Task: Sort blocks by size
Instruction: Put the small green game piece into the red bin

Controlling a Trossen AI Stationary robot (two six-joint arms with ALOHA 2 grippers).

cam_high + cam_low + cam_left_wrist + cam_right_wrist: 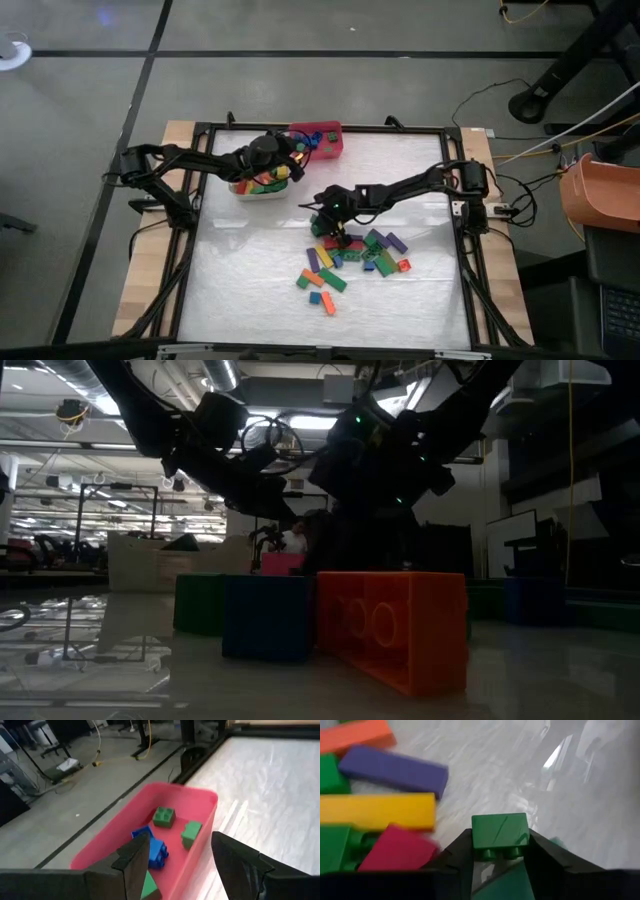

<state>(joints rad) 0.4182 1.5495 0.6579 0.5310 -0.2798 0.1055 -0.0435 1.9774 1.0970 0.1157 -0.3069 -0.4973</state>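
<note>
A pile of coloured blocks (355,260) lies on the white table near the middle; in the low view an orange block (400,625) and a blue one (265,615) stand nearest. My right gripper (322,222) is at the pile's far left edge, shut on a short green block (500,831). My left gripper (288,165) hovers open (177,855) and empty between the white bin (258,188) and the red bin (200,805). The red bin holds a few green and blue blocks. My right gripper pinches the short green block by two opposite sides (479,832) between its two fingertips. The fingers slant down from the table's right side. The block's studs (499,853) face back toward the wrist. Whether the block is clear of the table I cannot tell.
The white bin holds several long blocks, and the red bin (322,140) stands just beyond it at the table's far edge. A long yellow (375,810), a purple (395,770) and a red block (395,851) lie close beside my right gripper. Bare table lies right of the pile.
</note>
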